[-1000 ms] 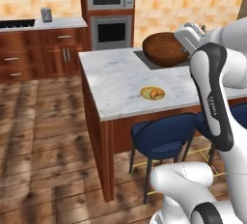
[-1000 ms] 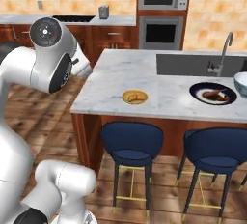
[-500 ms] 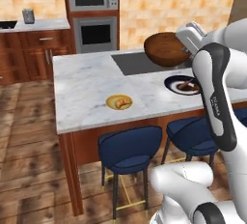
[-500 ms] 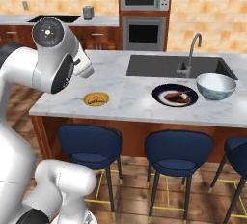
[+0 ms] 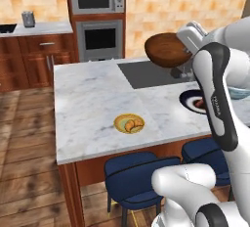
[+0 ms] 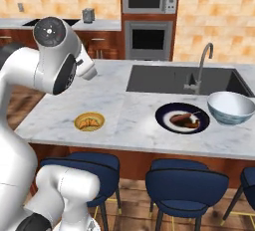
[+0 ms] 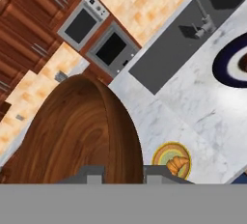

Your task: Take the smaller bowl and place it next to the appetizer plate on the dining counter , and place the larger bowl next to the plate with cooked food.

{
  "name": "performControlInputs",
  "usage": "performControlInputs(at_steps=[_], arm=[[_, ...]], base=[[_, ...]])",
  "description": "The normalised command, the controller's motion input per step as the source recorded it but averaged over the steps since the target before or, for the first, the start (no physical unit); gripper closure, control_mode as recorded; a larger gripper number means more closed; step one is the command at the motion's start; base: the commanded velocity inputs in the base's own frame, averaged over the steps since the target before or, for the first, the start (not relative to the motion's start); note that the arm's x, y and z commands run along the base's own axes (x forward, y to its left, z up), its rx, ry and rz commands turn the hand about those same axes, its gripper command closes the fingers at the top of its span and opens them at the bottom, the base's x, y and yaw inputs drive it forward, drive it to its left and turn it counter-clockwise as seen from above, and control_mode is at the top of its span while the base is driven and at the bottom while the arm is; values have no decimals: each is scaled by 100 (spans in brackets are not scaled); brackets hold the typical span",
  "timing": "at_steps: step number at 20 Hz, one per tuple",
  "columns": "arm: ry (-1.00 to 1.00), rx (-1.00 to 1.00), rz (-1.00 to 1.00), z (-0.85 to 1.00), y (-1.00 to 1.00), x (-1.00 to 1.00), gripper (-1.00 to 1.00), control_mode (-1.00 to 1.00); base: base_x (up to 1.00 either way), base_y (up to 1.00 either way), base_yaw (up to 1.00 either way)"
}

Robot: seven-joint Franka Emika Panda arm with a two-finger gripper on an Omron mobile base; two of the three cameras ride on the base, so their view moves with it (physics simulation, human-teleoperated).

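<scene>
Above the surface (image 5: 93, 99), end effector (image 5: 188, 42) clenched on brown bowl (image 5: 166, 50), carried high left of the sink. Next, I'd say: lower it just beside yellow plate (image 5: 129, 123). White bowl (image 6: 230, 107) sits by dark plate (image 6: 182, 118).

Smaller bowl (image 5: 167, 50): plain dark brown, wood-grained, raised in the air above the dining counter (image 5: 93, 99), tilted on its side. Appetizer plate (image 5: 129, 123): small, yellow, carrying golden pastry pieces, flat near the counter's front edge. Plate with cooked food (image 6: 182, 118): dark, round, reddish-brown food at centre, in front of the sink. Larger bowl (image 6: 230, 107): white with blue-green pattern, upright, just beside that plate.
</scene>
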Motion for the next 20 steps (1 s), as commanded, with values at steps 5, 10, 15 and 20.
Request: performControlInputs(at_steps=[5, 10, 15, 20], arm=[[0, 0, 0, 0, 0, 0, 100, 100], [0, 0, 0, 0, 0, 0, 100, 100], [2, 0, -1, -10, -8, 4, 100, -100], [17, 0, -9, -57, -46, 0, 100, -100]], base=[[100, -2, 10], [100, -2, 19], [33, 0, 2], [0, 0, 0]])
